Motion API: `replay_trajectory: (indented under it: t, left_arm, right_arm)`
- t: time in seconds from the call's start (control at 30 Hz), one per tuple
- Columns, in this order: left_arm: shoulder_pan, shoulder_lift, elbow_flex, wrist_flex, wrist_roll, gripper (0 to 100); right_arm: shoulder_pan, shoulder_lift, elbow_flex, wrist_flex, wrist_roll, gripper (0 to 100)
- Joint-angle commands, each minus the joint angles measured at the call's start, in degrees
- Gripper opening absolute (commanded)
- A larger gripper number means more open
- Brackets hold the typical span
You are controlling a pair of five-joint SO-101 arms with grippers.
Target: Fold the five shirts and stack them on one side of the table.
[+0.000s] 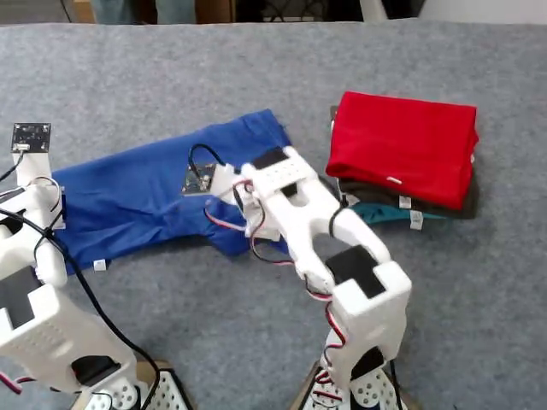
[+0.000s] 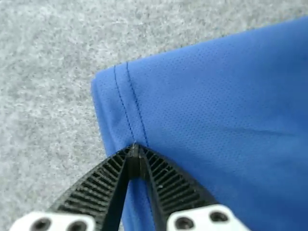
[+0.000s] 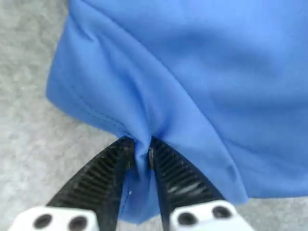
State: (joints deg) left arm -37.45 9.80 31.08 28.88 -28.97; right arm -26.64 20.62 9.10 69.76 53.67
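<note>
The red shirt (image 1: 402, 154) hides most of the stacked shirts (image 1: 444, 203) beneath.

A blue shirt (image 1: 137, 201) lies stretched across the grey table (image 1: 171, 68), left of centre, flat over most of its length and bunched at its right end, with a small white tag (image 1: 100, 265) at its near edge. The left arm (image 1: 34, 316) stands along the table's left edge, its head at the shirt's left end. The right arm (image 1: 342, 248) comes in from the near edge and leans over the shirt's bunched right end. To the right, just apart from the blue shirt, sits a stack of folded shirts: a red shirt (image 1: 402, 145) on top, a dark shirt (image 1: 457, 201) under it, and a teal shirt (image 1: 380, 213) lowest, with only its near edge peeping out.
</note>
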Motion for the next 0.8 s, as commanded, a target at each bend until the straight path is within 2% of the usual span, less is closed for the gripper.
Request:
replay_trajectory:
  t: [0.0, 0.13, 0.27, 0.43, 0.57, 0.77]
  left_arm:
    - [-0.48, 0.09, -1.98, 0.18, -0.18, 3]
    - [-0.48, 0.09, -1.98, 0.18, -0.18, 3]
    - [-1.10, 0.09, -1.98, 0.18, -0.09, 3]
    - [-1.10, 0.09, -1.98, 0.18, -0.09, 3]
    - [-1.10, 0.09, -1.98, 0.18, -0.09, 3]
    - [-1.01, 0.09, -1.98, 0.18, -0.09, 3]
  right_arm:
    - [0.79, 3.03, -16.57, 10.37, 0.44, 1.3]
    - [1.58, 13.85, -36.70, 20.57, 0.70, 1.3]
    - [2.37, 26.59, -61.14, 31.38, 4.84, 1.3]
    - [1.85, 37.85, -82.24, 31.21, 5.71, 1.3]
    - [-0.09, 42.68, -90.24, 31.03, 11.08, 1.3]
    - [-1.32, 46.64, -97.54, 27.16, 11.69, 1.4]
